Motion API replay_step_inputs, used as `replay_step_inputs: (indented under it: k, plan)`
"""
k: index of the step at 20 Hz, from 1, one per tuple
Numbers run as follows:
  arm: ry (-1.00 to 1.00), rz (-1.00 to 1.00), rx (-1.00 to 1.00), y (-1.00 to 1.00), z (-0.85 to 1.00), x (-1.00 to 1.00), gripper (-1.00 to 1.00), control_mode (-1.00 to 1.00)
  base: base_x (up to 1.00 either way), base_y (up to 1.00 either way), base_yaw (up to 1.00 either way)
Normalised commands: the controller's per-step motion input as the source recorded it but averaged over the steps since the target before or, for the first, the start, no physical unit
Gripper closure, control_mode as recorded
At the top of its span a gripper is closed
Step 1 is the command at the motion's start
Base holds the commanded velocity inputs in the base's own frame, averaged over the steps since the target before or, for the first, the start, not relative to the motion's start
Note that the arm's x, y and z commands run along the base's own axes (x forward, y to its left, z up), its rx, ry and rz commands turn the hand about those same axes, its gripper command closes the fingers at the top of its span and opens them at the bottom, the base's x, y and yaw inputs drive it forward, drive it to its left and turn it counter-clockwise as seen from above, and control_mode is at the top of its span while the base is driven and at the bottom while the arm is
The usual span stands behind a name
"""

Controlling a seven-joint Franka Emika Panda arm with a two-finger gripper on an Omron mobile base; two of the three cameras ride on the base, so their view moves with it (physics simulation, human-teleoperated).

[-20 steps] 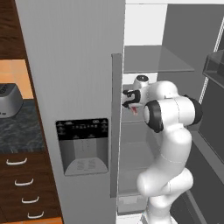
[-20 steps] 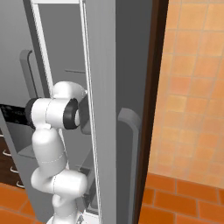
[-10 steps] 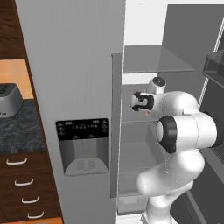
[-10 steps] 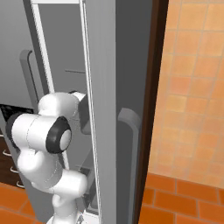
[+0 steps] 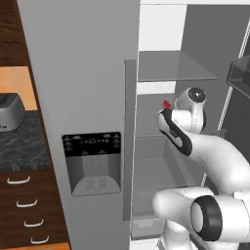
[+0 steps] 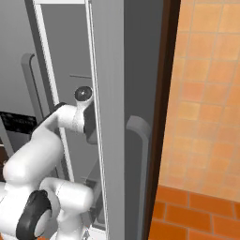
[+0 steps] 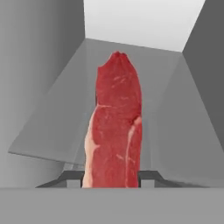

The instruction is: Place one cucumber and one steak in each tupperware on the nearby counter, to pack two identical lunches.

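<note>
The steak (image 7: pixel 114 127) sits clamped between the two fingertips (image 7: pixel 72 178) of the gripper (image 7: pixel 111 179): in the hand view the dark tips press against its lower edges on either side, and the red slab with its pale fat streak runs straight out from the hand, its long axis in line with the way the gripper points. Taking the open fridge (image 5: pixel 171 78) as landmark, the steak is inside its compartment, above the clear glass shelf (image 7: pixel 57 127) and apart from it, aimed toward the white back wall. From the left base view only a small red tip of the steak (image 5: pixel 167 104) peeks out just past the hand, beside the edge of the closed fridge door (image 5: pixel 83 73) and under the upper glass shelf (image 5: pixel 176 66). The counter (image 5: pixel 22 146) lies well to the left of the fridge, beyond the closed door, with a silver toaster (image 5: pixel 10 111) standing on it; no tupperware can be made out from here. So the relation the next move hangs on, as I judge it, is that the load points into the fridge while its goal lies out and to the left, so the arm must back out of the compartment and clear the door edge before swinging over. The dispenser panel (image 5: pixel 93 144) on the door carries a row of small marks, too fine to read; no brand or label is legible anywhere.
</note>
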Motion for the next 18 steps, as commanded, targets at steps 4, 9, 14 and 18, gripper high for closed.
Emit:
replay_step_inputs:
  k: [4, 9, 14, 18]
  plan:
    - [-0.05, -0.05, 0.0, 0.0, 0.77, -1.0, 1.0, -1.0, 0.0, 0.0, 0.0]
    - [-0.02, -0.01, -0.03, 0.06, 0.08, -0.8, 1.0, 1.0, -0.2, 0.07, 0.0]
    - [0.0, 0.0, 0.0, 0.0, 0.0, 0.0, 1.0, 1.0, -1.0, 0.74, 0.0]
    - [0.0, 0.0, 0.0, 0.0, 0.0, 0.0, 1.0, 1.0, -0.69, 1.0, 0.07]
